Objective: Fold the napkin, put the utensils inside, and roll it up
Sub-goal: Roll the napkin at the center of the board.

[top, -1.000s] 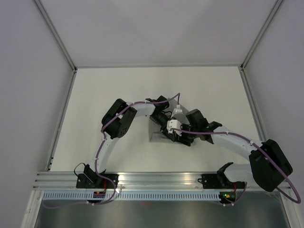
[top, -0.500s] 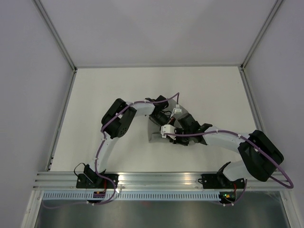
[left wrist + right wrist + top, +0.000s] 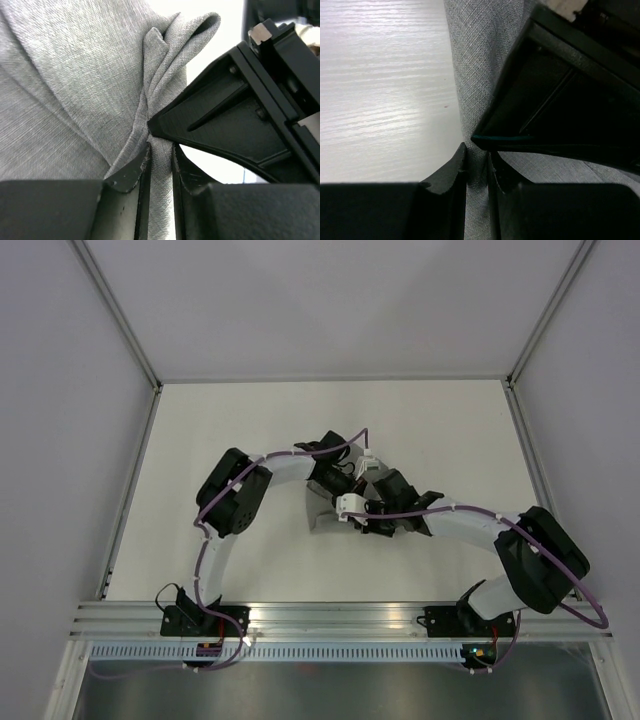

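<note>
Folding appears to be in hand, though the overhead view is obstructed. The napkin (image 3: 60, 100), lying mid-way across the table (image 3: 380, 90), is pinched by the nearly closed left gripper (image 3: 160, 160) and right gripper (image 3: 477, 160). Next, the fold must be laid flat.

A lab robot cell: white table (image 3: 250, 420), plain wall panels (image 3: 60, 490), aluminium rail (image 3: 330, 615).

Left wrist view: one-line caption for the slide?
Left gripper pinching a bunched fold of the grey napkin, the right gripper's finger meeting the same fold.
</note>
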`<state>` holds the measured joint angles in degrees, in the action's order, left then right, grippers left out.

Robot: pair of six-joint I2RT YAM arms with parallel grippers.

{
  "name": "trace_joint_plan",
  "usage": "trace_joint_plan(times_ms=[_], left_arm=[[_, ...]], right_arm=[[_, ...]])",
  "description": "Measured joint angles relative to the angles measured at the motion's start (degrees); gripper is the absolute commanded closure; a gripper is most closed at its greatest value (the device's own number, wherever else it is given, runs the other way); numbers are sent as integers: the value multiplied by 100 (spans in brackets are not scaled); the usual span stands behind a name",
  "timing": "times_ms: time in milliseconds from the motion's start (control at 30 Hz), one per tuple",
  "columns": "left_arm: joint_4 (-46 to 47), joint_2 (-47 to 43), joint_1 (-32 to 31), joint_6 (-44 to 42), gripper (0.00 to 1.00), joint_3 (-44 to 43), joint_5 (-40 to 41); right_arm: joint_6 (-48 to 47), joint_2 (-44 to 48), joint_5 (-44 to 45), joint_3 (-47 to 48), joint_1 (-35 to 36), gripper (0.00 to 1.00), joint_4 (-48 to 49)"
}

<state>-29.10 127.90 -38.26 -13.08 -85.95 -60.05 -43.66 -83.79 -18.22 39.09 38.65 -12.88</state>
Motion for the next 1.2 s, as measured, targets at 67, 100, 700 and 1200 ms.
trace_joint_plan(times_ms=[67, 100, 700, 1200], left_arm=[[273, -297, 37, 256, 81, 203, 393], [404, -439, 66, 363, 80, 282, 581], [3884, -5652, 984, 2457, 63, 3311, 5274], [3637, -7536, 876, 2752, 0, 3237, 5963]], right_arm=[[-35, -66, -22, 129, -48, 94, -63], [-39, -94, -55, 188, -70, 94, -155], [-332, -892, -942, 1126, -393, 95, -1773], [-382, -2245, -1650, 2616, -614, 97, -3038]])
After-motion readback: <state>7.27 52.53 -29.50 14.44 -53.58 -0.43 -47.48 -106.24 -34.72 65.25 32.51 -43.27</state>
